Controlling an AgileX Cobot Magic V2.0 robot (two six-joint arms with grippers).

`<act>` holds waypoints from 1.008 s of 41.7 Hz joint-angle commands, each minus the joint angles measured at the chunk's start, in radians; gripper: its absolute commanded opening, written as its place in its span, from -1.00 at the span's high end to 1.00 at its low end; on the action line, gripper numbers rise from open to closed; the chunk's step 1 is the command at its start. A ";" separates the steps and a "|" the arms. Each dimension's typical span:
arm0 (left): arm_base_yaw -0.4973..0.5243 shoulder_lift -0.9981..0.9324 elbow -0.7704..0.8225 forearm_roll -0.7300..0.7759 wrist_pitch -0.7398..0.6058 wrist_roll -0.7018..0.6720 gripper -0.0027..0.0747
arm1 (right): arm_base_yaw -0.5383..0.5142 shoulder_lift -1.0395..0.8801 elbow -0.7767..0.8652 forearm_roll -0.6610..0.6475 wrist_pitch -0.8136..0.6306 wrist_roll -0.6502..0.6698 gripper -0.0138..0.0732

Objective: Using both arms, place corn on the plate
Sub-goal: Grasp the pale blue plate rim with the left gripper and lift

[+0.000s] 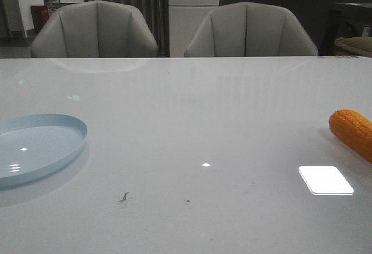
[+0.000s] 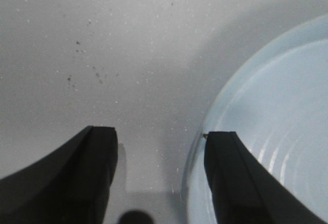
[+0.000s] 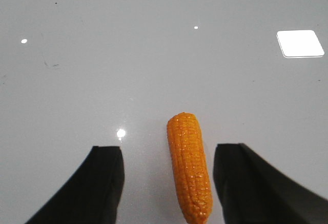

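Note:
The orange corn lies on the white table at the far right edge of the front view. In the right wrist view the corn lies lengthwise between the open fingers of my right gripper, nearer one finger, untouched. The pale blue plate sits on the table at the left. In the left wrist view my left gripper is open over the plate's rim, one finger over the plate, the other over bare table. Neither arm shows in the front view.
Two grey chairs stand behind the table's far edge. A bright reflection lies on the white tabletop near the corn. Small dark specks mark the surface in front.

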 commanded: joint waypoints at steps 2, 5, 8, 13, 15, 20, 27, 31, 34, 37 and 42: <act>-0.004 -0.020 -0.030 -0.006 -0.033 -0.002 -0.20 | 0.002 -0.007 -0.032 0.002 -0.053 -0.006 -0.46; -0.004 0.001 -0.030 -0.013 -0.033 -0.002 -0.20 | 0.002 -0.007 -0.032 0.002 -0.038 -0.006 -0.46; -0.004 0.014 -0.030 -0.030 -0.020 -0.002 -0.13 | 0.002 -0.007 -0.032 0.002 -0.028 -0.006 -0.46; -0.006 0.022 -0.030 -0.048 -0.001 -0.002 0.38 | 0.002 -0.007 -0.032 0.002 -0.023 -0.006 -0.46; -0.006 0.022 -0.030 -0.052 0.008 -0.002 0.61 | 0.002 -0.007 -0.032 0.002 -0.023 -0.006 -0.46; -0.006 0.022 -0.038 -0.054 0.053 -0.002 0.64 | 0.002 -0.007 -0.032 0.002 -0.023 -0.006 -0.46; -0.004 0.022 -0.159 -0.054 0.180 -0.002 0.70 | 0.002 -0.007 -0.032 0.002 -0.023 -0.006 -0.46; -0.004 0.022 -0.275 -0.076 0.291 -0.002 0.70 | 0.002 -0.007 -0.032 0.002 -0.023 -0.006 -0.46; -0.004 0.022 -0.371 -0.110 0.354 -0.002 0.70 | 0.002 -0.007 -0.032 0.002 -0.023 -0.006 -0.46; -0.004 0.022 -0.467 -0.160 0.395 -0.002 0.70 | 0.002 -0.007 -0.032 0.002 -0.023 -0.006 -0.46; -0.015 0.022 -0.608 -0.295 0.441 -0.002 0.70 | 0.002 -0.007 -0.032 0.002 -0.023 -0.006 -0.46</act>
